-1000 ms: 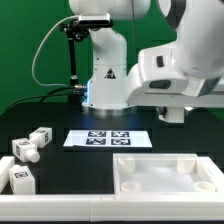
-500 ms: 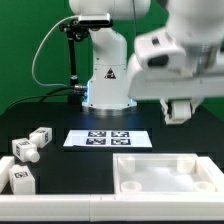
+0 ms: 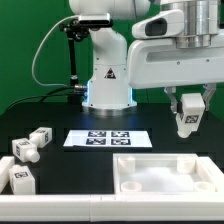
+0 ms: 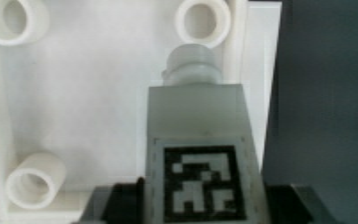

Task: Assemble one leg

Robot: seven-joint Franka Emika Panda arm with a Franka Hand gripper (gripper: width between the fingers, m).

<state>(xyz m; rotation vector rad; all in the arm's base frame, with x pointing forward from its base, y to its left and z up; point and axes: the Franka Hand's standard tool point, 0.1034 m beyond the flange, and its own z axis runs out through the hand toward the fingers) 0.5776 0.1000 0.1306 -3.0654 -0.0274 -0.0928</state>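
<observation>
My gripper (image 3: 188, 112) is shut on a leg (image 3: 187, 119), a small white post with a black-and-white tag, and holds it upright in the air above the far right corner of the white tray (image 3: 166, 187). In the wrist view the leg (image 4: 201, 140) fills the middle, gripped between dark fingers (image 4: 119, 200), with the tray (image 4: 87, 110) and its round corner sockets below. Three more legs lie at the exterior view's left: one (image 3: 39, 136), another (image 3: 24, 150) and a third (image 3: 20, 179).
The marker board (image 3: 104, 138) lies flat in the table's middle, in front of the robot base (image 3: 107, 80). A black stand with a cable (image 3: 72, 55) rises at the back left. The tray sits at the front right.
The arm has swung and risen a little at the exterior view's right; the gripper with the leg has come into clear view above the tray's far right corner.
</observation>
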